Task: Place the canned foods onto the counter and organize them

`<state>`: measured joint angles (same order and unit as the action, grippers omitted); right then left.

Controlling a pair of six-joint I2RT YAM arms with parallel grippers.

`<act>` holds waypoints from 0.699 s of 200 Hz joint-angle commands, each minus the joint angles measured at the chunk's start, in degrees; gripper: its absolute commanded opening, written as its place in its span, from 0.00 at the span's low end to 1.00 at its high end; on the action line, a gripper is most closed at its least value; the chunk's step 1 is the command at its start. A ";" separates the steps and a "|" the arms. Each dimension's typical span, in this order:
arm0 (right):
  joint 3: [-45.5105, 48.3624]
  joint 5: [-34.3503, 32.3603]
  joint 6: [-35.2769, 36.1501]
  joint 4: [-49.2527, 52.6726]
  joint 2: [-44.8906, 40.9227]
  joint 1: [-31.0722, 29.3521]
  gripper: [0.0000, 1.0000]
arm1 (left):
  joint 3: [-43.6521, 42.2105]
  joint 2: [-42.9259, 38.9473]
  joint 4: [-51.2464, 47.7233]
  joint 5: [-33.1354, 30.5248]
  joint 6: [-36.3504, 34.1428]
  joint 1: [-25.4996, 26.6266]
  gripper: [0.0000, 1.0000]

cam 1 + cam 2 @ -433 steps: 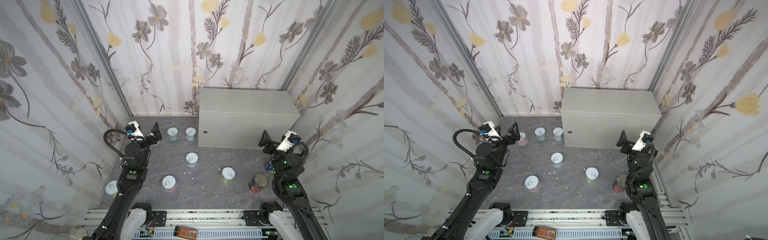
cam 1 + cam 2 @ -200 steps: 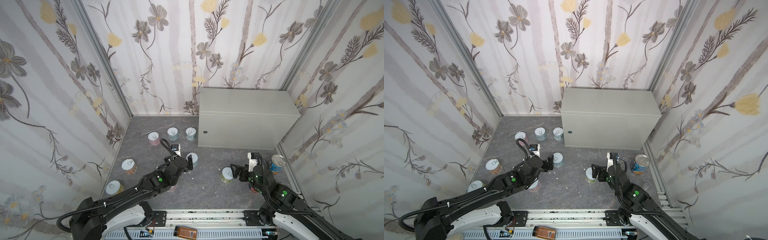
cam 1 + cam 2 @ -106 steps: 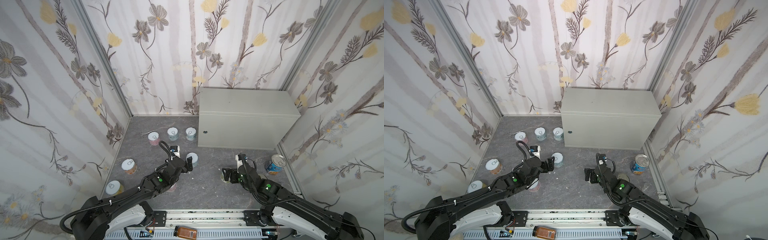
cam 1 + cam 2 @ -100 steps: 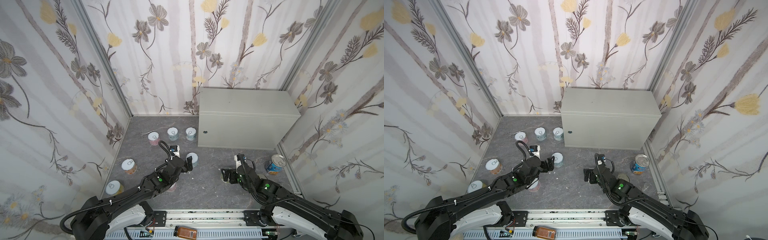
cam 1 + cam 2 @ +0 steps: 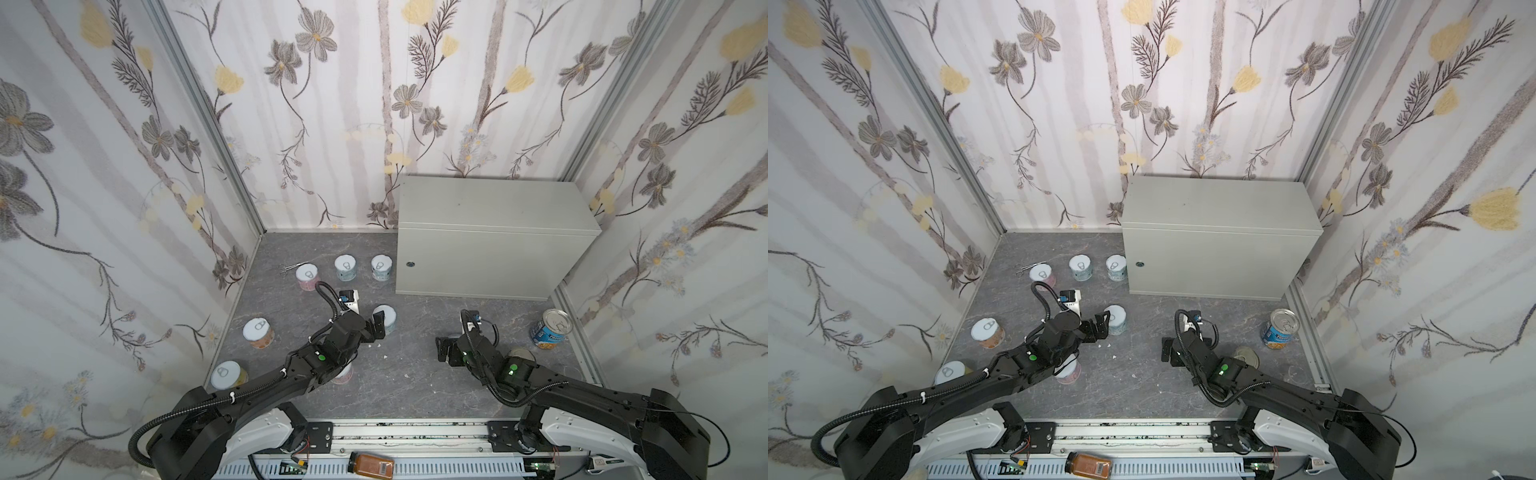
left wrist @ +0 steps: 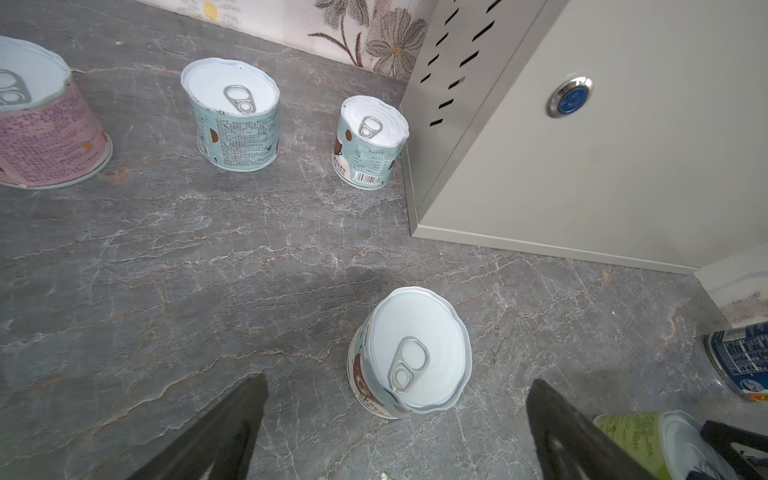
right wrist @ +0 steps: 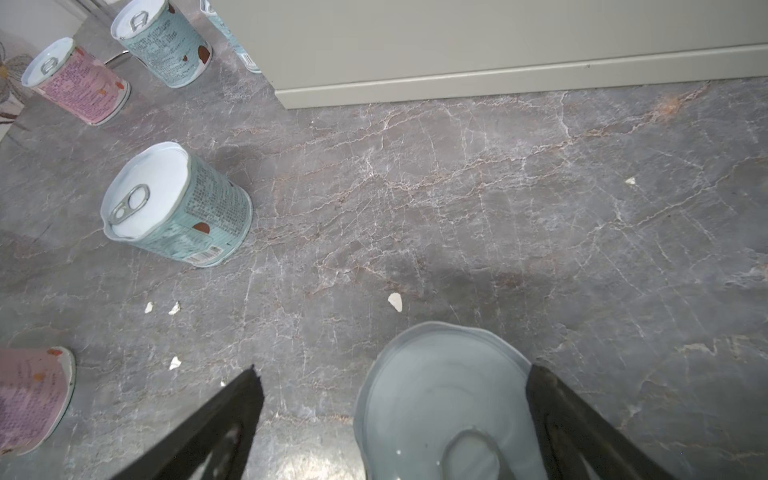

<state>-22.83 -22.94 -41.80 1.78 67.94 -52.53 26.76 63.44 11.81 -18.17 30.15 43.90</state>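
Several canned foods stand on the dark marbled floor. My left gripper point(image 5: 372, 328) point(image 6: 397, 380) is open and low, its tips on either side of a teal can point(image 5: 385, 316) point(image 6: 415, 353) without touching it. My right gripper point(image 5: 446, 350) point(image 7: 394, 369) is open over a green-labelled can point(image 6: 640, 436), whose lid point(image 7: 444, 403) lies between the fingers, close to one of them. In both top views this can is mostly hidden under the gripper. The counter point(image 5: 490, 208) point(image 5: 1217, 203) stands at the back right with a bare top.
Pink point(image 5: 306, 276) and two teal cans point(image 5: 345, 266) point(image 5: 381, 266) stand at the back, two more point(image 5: 257, 332) point(image 5: 227, 374) by the left wall, a blue one point(image 5: 550, 328) at the right. Small scissors point(image 5: 291, 268) lie by the pink can. An amber jar point(image 5: 370, 463) lies on the front rail.
Both arms have come down from raised poses to the floor. In the last second my right gripper slid left over the green-labelled can; the left one crept towards the teal can.
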 commanded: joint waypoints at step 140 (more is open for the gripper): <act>-8.55 -4.75 0.43 14.77 -4.75 -0.20 1.00 | 0.24 0.15 4.62 1.61 -1.32 -0.21 1.00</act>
<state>-30.98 -25.91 -41.47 12.82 63.00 -52.71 27.29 63.90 14.41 -16.73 28.49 43.77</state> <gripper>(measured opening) 0.996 0.998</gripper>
